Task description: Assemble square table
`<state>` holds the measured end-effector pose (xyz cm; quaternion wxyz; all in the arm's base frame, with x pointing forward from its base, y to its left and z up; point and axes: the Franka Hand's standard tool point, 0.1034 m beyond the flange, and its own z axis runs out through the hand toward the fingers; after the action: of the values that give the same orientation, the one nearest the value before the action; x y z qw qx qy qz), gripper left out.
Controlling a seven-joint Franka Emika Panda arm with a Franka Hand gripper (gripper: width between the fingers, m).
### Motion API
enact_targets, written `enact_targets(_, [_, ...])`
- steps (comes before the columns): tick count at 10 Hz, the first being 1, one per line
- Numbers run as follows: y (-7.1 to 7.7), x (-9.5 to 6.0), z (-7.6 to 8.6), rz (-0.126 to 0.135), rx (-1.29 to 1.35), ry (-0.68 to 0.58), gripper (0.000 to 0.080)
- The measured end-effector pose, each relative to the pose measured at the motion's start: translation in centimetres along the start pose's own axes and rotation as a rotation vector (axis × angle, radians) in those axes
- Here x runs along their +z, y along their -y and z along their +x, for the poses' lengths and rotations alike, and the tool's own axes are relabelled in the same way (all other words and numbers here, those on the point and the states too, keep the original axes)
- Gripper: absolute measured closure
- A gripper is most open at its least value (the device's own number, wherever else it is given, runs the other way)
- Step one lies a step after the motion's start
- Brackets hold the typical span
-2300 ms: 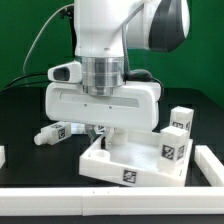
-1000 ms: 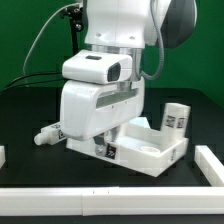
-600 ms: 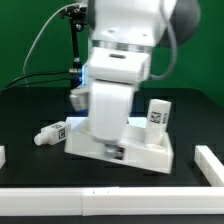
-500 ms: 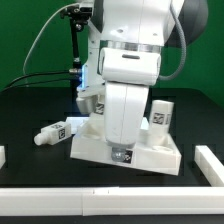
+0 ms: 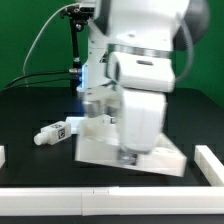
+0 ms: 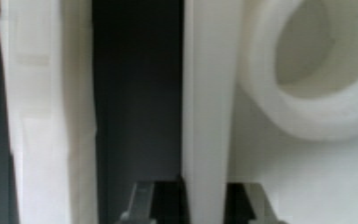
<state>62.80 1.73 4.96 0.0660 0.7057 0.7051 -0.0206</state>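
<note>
Tightly, gripper (image 6: 202, 196) clamped on square panel (image 6: 208, 100) rim, jaws nearly together

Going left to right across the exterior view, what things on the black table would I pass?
White border piece → loose table leg lying down → square tabletop → white border strip.

white square panel (image 5: 96, 151) rim up, partly hidden; tagged white leg (image 5: 56, 132) lying near it.
</note>
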Motion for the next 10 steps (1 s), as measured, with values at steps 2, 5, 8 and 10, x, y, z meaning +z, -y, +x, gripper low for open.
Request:
enact_targets(2, [-1.7,-0.4,1.7,-0.070,-0.005,-0.023,0.0744])
enact_targets(5, [-1.1,0.4,1.5,-0.048,0.011,-0.020,0.0744])
enact_targets(8, [-1.3,1.7,3.2,-0.034,0.038,-0.028,0.0744])
enact_targets(10, [-1.6,1.6,3.2,-0.023,0.060,-0.003,0.0744])
